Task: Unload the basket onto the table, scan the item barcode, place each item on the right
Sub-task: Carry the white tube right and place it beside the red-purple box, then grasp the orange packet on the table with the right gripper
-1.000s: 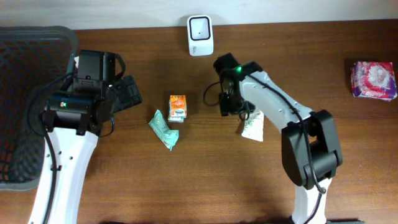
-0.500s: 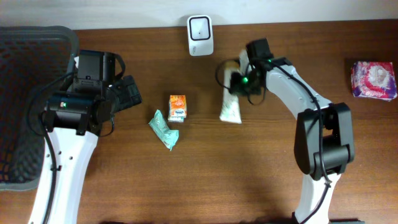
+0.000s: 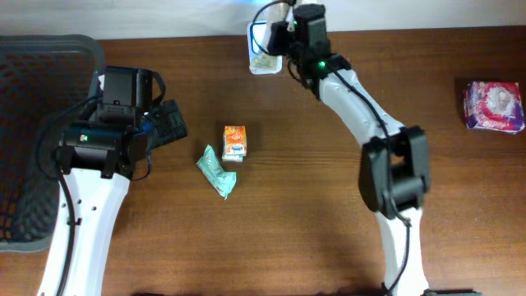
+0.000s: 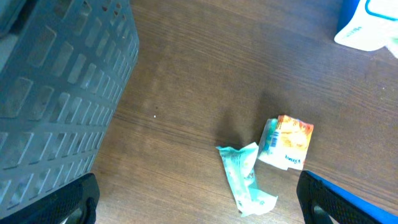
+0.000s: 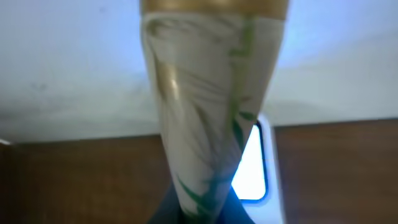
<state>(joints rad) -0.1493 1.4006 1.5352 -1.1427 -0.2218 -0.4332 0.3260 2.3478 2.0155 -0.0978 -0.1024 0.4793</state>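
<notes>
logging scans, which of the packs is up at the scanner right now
The white pack with green print, held before the scanner by the right gripper, jaws shut. The teal packet, orange carton and pink pack lie on the table.

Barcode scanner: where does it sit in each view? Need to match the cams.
Overhead: barcode scanner at top centre, by the table's back edge, partly covered by the held white-green pouch.
Left wrist: scanner in the top-right corner, cut off by the frame.
Right wrist: scanner lower right of centre, lit window behind the pouch.
Shared landmark: the brown wooden table.
</notes>
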